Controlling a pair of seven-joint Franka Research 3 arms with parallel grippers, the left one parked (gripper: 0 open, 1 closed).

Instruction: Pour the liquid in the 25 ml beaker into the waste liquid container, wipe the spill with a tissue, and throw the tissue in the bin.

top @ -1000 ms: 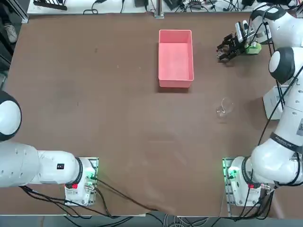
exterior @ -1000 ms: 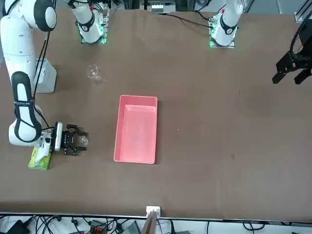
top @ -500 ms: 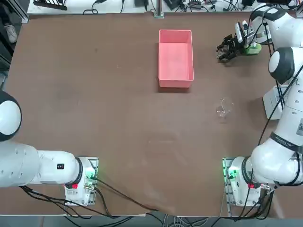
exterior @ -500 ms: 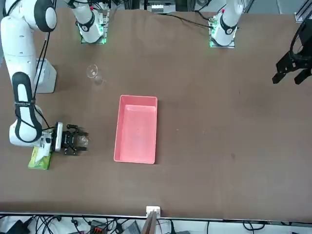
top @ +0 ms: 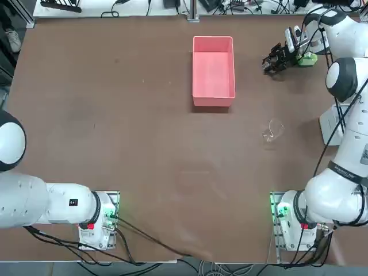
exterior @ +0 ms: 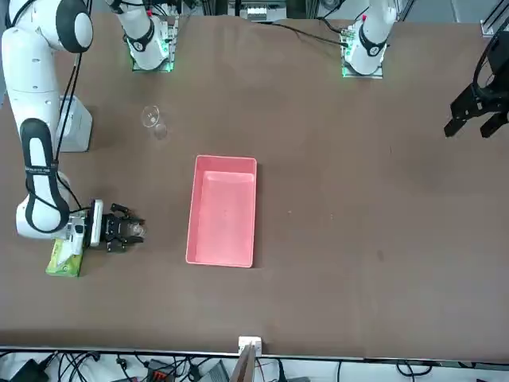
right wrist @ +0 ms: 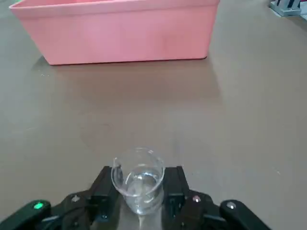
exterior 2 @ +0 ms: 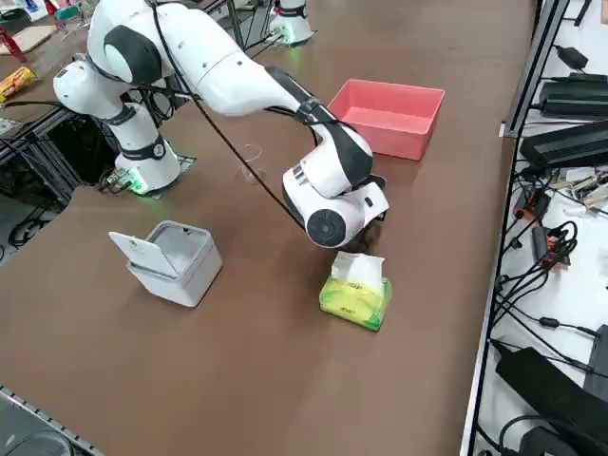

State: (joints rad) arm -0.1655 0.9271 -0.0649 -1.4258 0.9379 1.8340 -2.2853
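Right tool [right wrist: 139,189] low over the brown counter [top: 144,144], near its far right corner as I see it from overhead, its fingers [right wrist: 103,184] closed against both sides of the 25 ml beaker [right wrist: 138,178]. The beaker stands upright between them with a little clear liquid in its bottom. The pink tray [top: 213,70] lies ahead of the tool, well apart from it. Just behind the wrist sits the yellow-green tissue pack [exterior 2: 355,294], a white sheet poking from its top. A larger clear glass beaker [top: 272,130] stands alone nearer the arm's base, and a small grey bin [exterior 2: 171,259] with its lid open sits well in from the counter's right edge.
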